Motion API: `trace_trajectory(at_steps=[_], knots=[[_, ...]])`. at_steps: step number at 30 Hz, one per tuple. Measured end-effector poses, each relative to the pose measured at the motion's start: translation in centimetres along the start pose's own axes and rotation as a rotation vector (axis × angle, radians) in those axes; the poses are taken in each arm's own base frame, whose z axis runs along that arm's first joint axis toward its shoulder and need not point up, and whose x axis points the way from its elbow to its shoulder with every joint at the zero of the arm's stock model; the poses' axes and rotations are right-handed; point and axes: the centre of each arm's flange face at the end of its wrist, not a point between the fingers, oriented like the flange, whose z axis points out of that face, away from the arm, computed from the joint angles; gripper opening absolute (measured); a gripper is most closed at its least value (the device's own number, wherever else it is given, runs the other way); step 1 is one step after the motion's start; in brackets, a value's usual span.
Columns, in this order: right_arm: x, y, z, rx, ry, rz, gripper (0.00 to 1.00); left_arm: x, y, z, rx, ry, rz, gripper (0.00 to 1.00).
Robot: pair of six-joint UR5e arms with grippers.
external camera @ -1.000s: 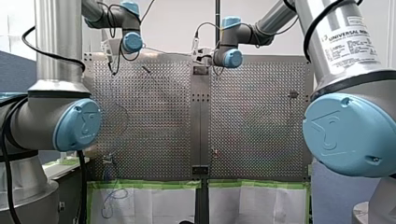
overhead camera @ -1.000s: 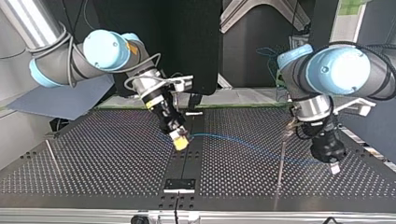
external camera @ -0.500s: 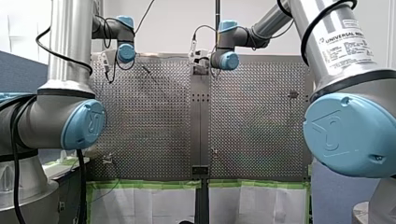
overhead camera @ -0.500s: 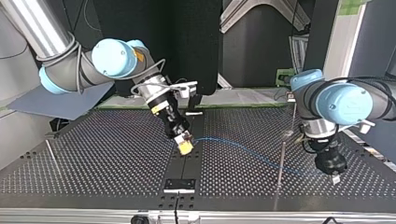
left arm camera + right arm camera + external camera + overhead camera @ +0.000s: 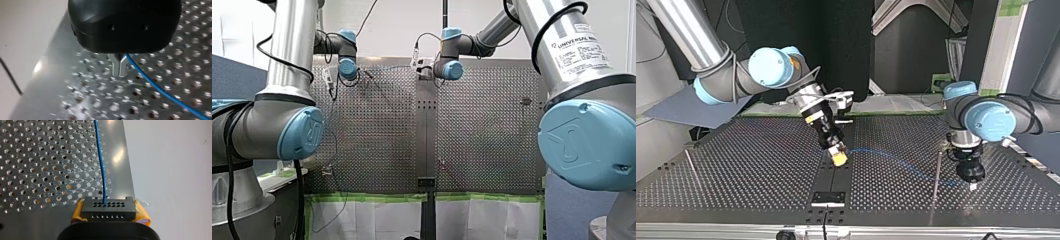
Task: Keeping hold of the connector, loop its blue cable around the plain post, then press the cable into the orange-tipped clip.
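Moved: left arm [image 5: 986, 120], brought nearer post [image 5: 936, 172].
Right jaws: pinching connector [image 5: 108, 208].
Left jaws: closed beside cable [image 5: 160, 91].
Cable: limp, light; best held by connector.

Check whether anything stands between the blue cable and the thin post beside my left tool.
Nothing visible does. The blue cable runs free from the connector in my right tool to my left tool. In the top view it passes the post, and nothing else shows between them.
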Motion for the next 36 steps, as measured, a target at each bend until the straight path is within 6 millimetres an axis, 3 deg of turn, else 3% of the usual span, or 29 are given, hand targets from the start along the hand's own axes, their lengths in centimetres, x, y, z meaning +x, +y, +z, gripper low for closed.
trace_trajectory(at_steps=[10, 12, 13, 15, 16, 17, 22, 24, 26, 36], knots=[[-2.6, 0.1, -0.1, -0.046, -0.054, -0.020, 0.00, 2.2, 0.7, -0.5, -0.004, 0.023, -0.032, 0.03], [-3.9, -0.1, -0.2, -0.048, -0.084, -0.019, 0.00, 2.6, 0.8, -0.6, 0.003, 0.025, -0.043, 0.17], [-4.5, -0.2, -0.3, -0.048, -0.098, -0.017, 0.00, 2.8, 0.7, -0.7, 0.011, 0.026, -0.051, 0.17], [-5.9, -0.6, -0.4, -0.046, -0.131, -0.014, 0.00, 3.1, 0.7, -0.8, 0.026, 0.030, -0.064, 0.42], [-6.5, -0.8, -0.5, -0.045, -0.144, -0.012, 0.00, 3.3, 0.6, -0.8, 0.037, 0.033, -0.074, 0.42], [-7.2, -1.0, -0.6, -0.046, -0.161, -0.012, 0.00, 3.5, 0.6, -0.9, 0.046, 0.036, -0.082, 0.55], [-9.3, -2.1, -1.0, -0.049, -0.201, -0.012, 0.00, 4.5, 0.9, -1.4, 0.043, 0.044, -0.108, 0.69], [-9.7, -2.5, -1.1, -0.047, -0.210, -0.012, 0.00, 4.8, 1.2, -1.5, 0.030, 0.045, -0.110, 0.95], [-10.3, -2.8, -1.4, -0.047, -0.219, -0.013, 0.00, 5.2, 1.4, -1.7, 0.023, 0.049, -0.114, 1.00], [-15.0, -3.4, -3.4, -0.069, -0.265, -0.010, 0.00, 6.4, 1.9, -2.4, 0.015, 0.075, -0.109, 1.00]])
